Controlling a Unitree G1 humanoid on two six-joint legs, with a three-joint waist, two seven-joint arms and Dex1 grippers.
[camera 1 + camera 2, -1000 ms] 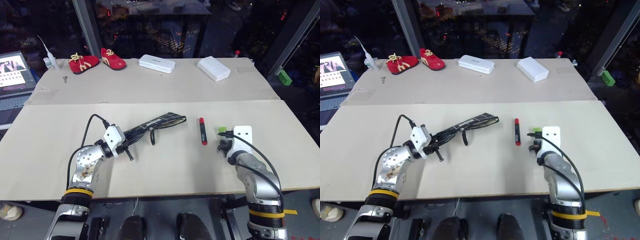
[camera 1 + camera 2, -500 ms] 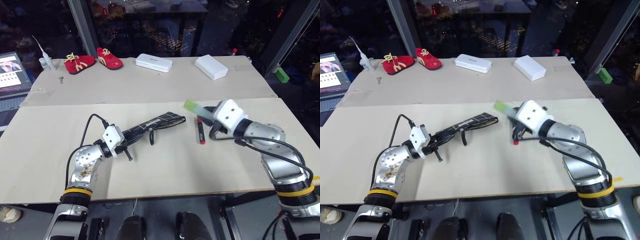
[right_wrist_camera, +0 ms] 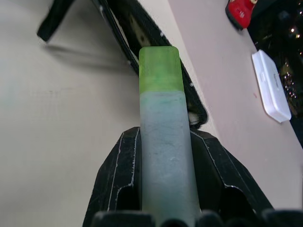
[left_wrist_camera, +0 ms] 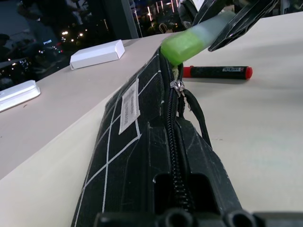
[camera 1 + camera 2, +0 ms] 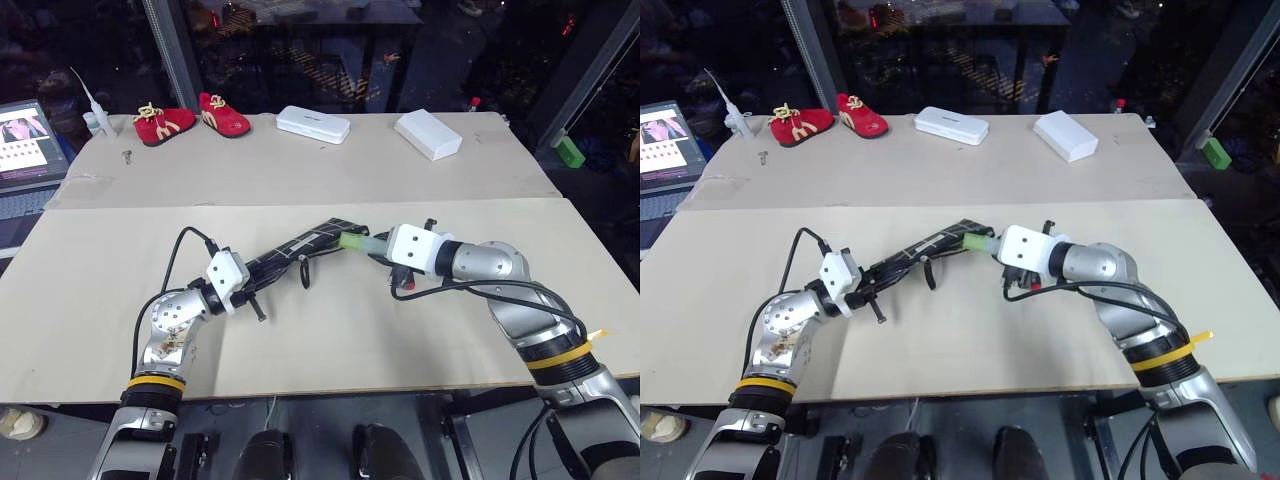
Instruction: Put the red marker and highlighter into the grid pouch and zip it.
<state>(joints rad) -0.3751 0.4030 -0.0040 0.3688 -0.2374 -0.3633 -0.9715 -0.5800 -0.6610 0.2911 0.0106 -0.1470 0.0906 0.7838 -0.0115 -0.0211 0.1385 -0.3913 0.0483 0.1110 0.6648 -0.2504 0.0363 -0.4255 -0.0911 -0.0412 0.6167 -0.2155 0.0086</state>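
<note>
Showing a small white label with unreadable print, the grid pouch is sitting pinched in the closed left end effector. Gripping the pale green highlighter, the right end effector is pointing its brighter cap at the pouch's mouth.

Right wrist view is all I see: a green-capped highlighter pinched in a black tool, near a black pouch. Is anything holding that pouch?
Observer: Yes. The left tool is shut on the near end of the grid pouch and holds it on edge, zipper side up.
Operator: And the red marker I heard about?
Observer: The red marker lies on the table just past the pouch's far end, outside it.
Operator: Where is the zipper slider?
Observer: The zipper slider sits near the far end, close beneath the green cap of the highlighter.
</note>
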